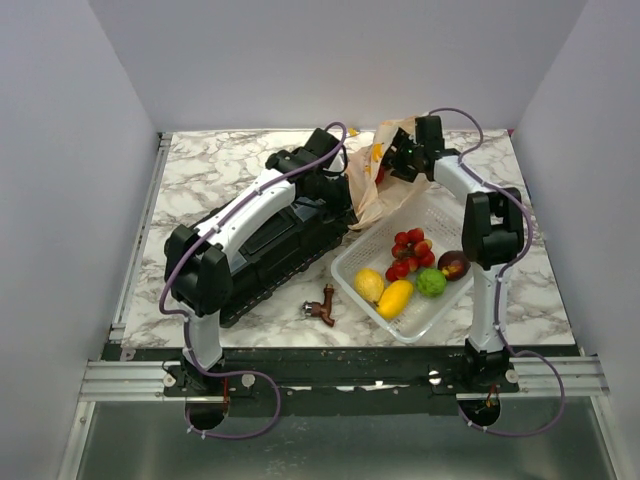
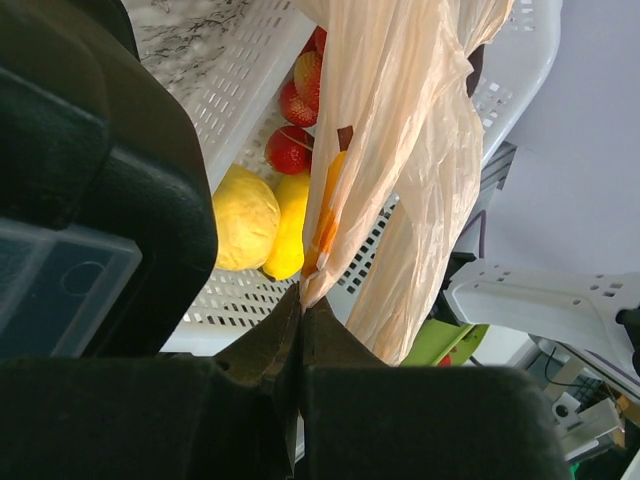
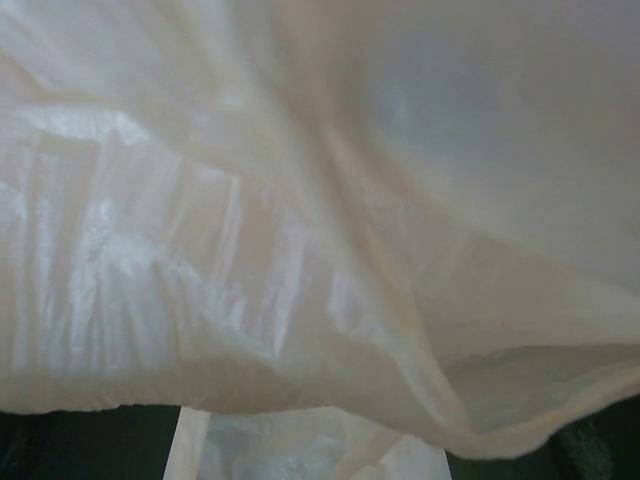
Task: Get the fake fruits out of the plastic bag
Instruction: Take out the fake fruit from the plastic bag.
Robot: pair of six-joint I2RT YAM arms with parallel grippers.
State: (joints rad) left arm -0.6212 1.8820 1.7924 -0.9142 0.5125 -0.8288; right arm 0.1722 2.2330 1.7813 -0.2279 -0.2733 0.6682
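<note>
The plastic bag (image 1: 384,197) hangs crumpled over the far corner of the white mesh basket (image 1: 437,212). My left gripper (image 1: 351,196) is shut on the bag's edge; in the left wrist view (image 2: 301,300) the jaws pinch the bag (image 2: 410,150). My right gripper (image 1: 402,157) is at the bag's top, and bag film (image 3: 300,200) hides its fingers in the right wrist view. A red fruit (image 1: 380,175) shows through the bag. In the basket lie a red berry cluster (image 1: 410,250), lemon (image 1: 369,284), mango (image 1: 395,298), lime (image 1: 431,282) and plum (image 1: 454,264).
A black case (image 1: 270,250) lies on the marble table (image 1: 200,180) under my left arm. A small brown object (image 1: 322,305) lies near the table's front edge, left of the basket. Walls enclose the table on three sides.
</note>
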